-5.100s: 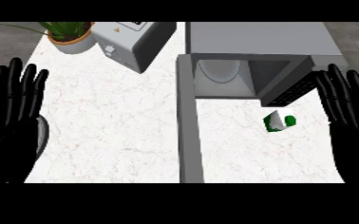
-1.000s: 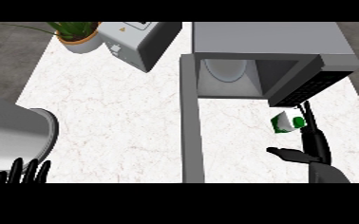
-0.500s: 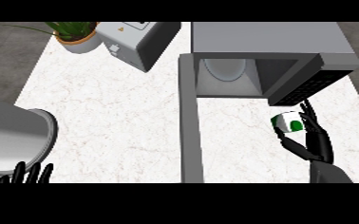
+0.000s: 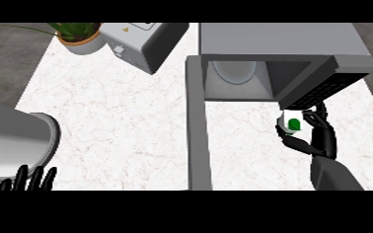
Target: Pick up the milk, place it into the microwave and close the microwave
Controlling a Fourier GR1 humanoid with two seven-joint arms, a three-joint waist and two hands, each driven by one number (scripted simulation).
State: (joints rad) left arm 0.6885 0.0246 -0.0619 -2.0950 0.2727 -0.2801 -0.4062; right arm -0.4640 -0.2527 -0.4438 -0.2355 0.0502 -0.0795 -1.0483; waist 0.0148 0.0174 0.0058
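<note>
The right hand (image 4: 315, 133) has its fingers and thumb curled round the milk (image 4: 292, 123), a small white carton with a green mark on its face. The carton sits in the grasp just below the front right corner of the microwave (image 4: 277, 44), close under the dark control panel (image 4: 325, 90) — whether it touches the counter (image 4: 116, 118) cannot be told from this angle. The grey forearm runs down from the hand to the lower right edge of the view.

The microwave stands open, its door (image 4: 198, 128) swung out as a long grey bar running down the middle of the view. Inside the cavity a pale round plate (image 4: 233, 73) shows against the back.

The left hand (image 4: 29, 177) shows only as dark fingertips at the lower left edge, fingers straight and pointing up, holding nothing. Just above it lies the rounded grey rim of a bowl (image 4: 25, 138), partly cut off by the left edge.

At the top left stand a potted plant (image 4: 76, 35) and, beside it, a grey toaster (image 4: 142, 44) set at an angle on the white marbled counter.
</note>
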